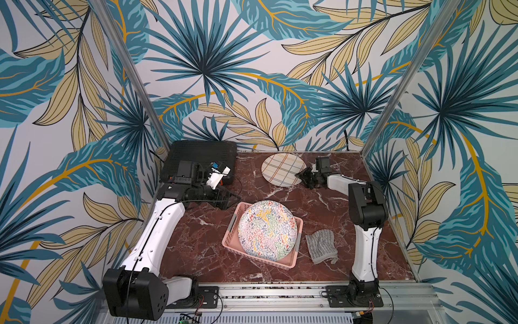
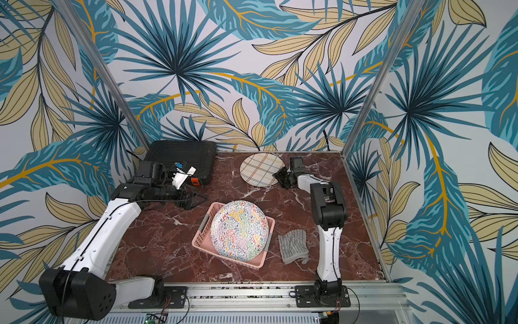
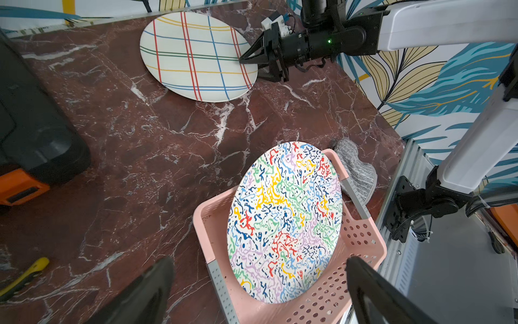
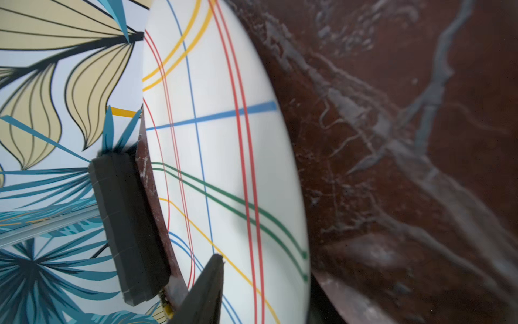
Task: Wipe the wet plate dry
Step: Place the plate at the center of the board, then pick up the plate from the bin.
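Right claw (image 1: 301,176) sat half-parted at the striped plate's (image 1: 283,169) right rim, upper centre of both top views, 1 finger (image 4: 204,289) over the rim, gripping nothing. Left claw (image 1: 234,199) gaped wide and empty, just upper left of the squiggle plate (image 1: 267,228) propped in the pink basket (image 1: 229,238). Grey cloth (image 1: 321,245) lay right of the basket.

Squiggly plate (image 1: 267,230) leans in pink basket (image 1: 230,234), striped plate (image 1: 283,169) lies flat, grey cloth (image 1: 321,245) beside basket.
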You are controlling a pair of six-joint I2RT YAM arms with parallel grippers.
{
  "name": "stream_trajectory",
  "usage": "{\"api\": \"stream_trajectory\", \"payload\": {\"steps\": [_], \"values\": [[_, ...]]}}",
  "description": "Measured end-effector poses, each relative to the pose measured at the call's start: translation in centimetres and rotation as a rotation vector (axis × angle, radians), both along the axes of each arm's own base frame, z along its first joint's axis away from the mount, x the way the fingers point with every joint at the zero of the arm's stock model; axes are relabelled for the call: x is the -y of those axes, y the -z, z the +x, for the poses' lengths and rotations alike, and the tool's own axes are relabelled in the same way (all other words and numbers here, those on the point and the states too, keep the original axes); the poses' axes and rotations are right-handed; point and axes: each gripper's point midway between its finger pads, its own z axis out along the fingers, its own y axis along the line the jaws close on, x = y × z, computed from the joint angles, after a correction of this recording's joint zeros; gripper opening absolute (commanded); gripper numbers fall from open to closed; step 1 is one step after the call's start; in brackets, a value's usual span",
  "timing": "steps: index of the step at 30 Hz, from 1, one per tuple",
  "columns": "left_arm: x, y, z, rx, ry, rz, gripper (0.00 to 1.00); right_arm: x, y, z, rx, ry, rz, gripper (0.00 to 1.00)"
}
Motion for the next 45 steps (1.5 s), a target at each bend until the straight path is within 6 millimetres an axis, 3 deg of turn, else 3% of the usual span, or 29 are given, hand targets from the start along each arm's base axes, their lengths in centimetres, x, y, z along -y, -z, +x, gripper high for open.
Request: {"api": "stream_trajectory", "payload": {"steps": [6,11,14,17,21,24,27,31,37,45], "values": [[0.0,0.2,0.0,0.002,-0.004,-0.004,1.00,1.1,-0.4,-1.1,-0.022,-0.002,-0.089,0.70],[0.0,0.7,-0.2,-0.007,-0.007,-0.010,1.00,2.7,-0.8,-4.5,-0.092,0.007,-0.176,0.71],[0.0,0.8,-0.1,-0.004,-0.008,-0.009,1.00,3.2,-2.5,-7.6,-0.101,-0.006,-0.205,0.71],[0.0,1.1,0.0,-0.001,-0.012,-0.007,1.00,3.0,-5.8,-10.4,-0.050,-0.046,-0.217,0.70],[-0.1,1.5,0.1,-0.005,-0.019,0.001,1.00,-1.2,-11.8,-14.6,0.095,-0.229,-0.267,0.70],[-0.2,1.5,0.2,0.003,-0.022,0.004,1.00,-6.0,-13.2,-19.2,0.158,-0.424,-0.304,0.70],[-0.2,1.5,0.3,0.007,-0.023,0.006,1.00,-8.3,-11.8,-24.1,0.148,-0.582,-0.349,0.70],[-0.2,1.5,0.3,0.007,-0.023,0.005,1.00,-8.4,-9.4,-28.0,0.087,-0.687,-0.423,0.70],[-0.2,1.6,0.3,0.005,-0.023,0.005,1.00,-7.5,-8.1,-28.9,0.061,-0.715,-0.507,0.69],[-0.2,1.8,0.2,0.000,-0.022,0.004,1.00,-8.6,-5.7,-28.4,0.038,-0.767,-0.532,0.68]]}}
